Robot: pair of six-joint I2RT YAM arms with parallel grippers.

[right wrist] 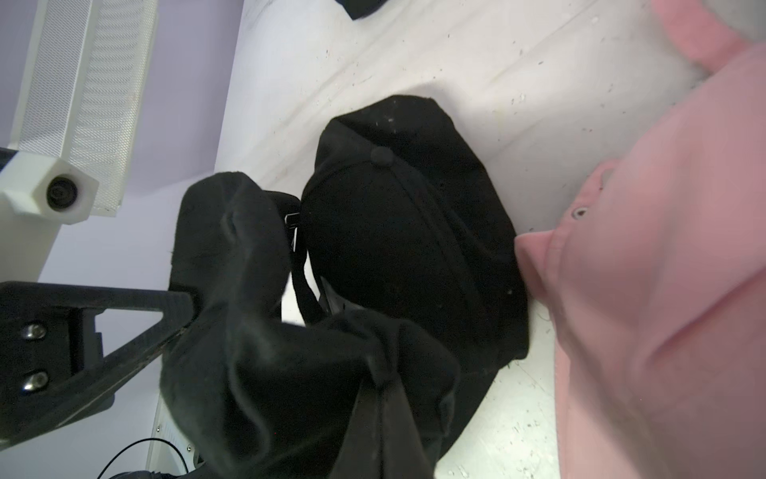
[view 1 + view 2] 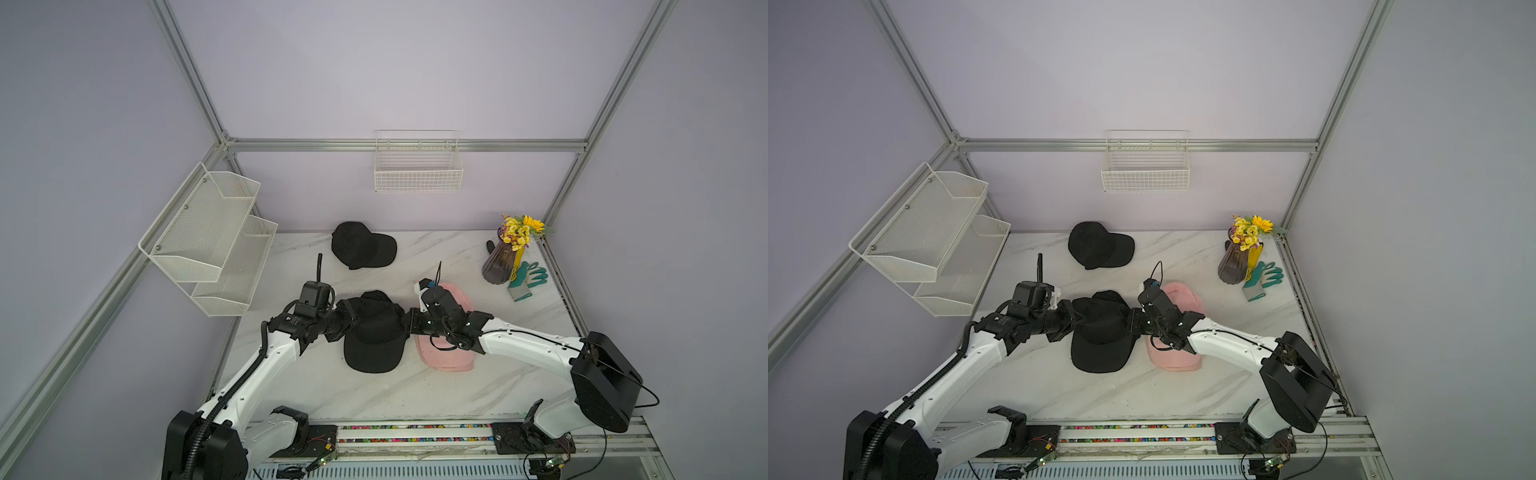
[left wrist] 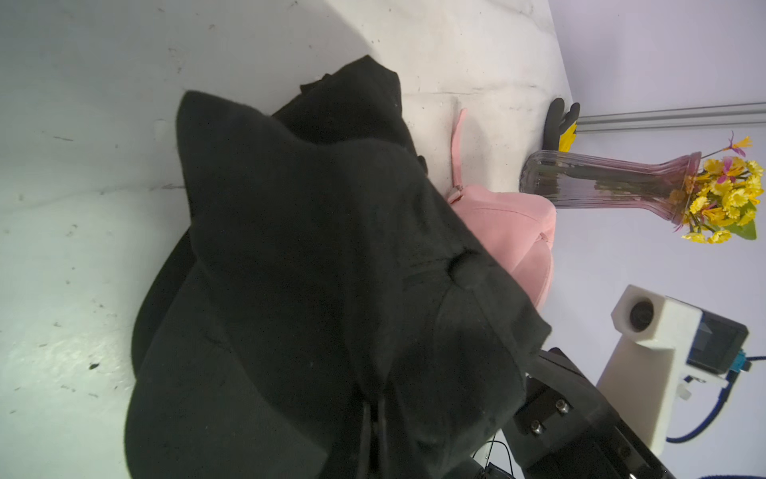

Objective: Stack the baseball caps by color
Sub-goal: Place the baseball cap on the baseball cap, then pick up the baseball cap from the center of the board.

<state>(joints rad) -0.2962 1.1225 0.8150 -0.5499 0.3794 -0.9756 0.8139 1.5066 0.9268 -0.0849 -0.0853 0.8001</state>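
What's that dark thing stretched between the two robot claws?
A black cap, pinched at its sides by the left gripper and the right gripper; both top views show it.

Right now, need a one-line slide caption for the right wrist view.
Right wrist view: right gripper and left gripper pinch the raised black cap over the resting black cap; pink caps alongside.

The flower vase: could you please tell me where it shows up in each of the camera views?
Top view: vase at the far right, next to the teal gloves.
Top view: vase in the same spot, beside the gloves.
Left wrist: vase beyond the pink cap.
Right wrist: not in view.
Shared landmark: the pink cap, which is visible in all four views.
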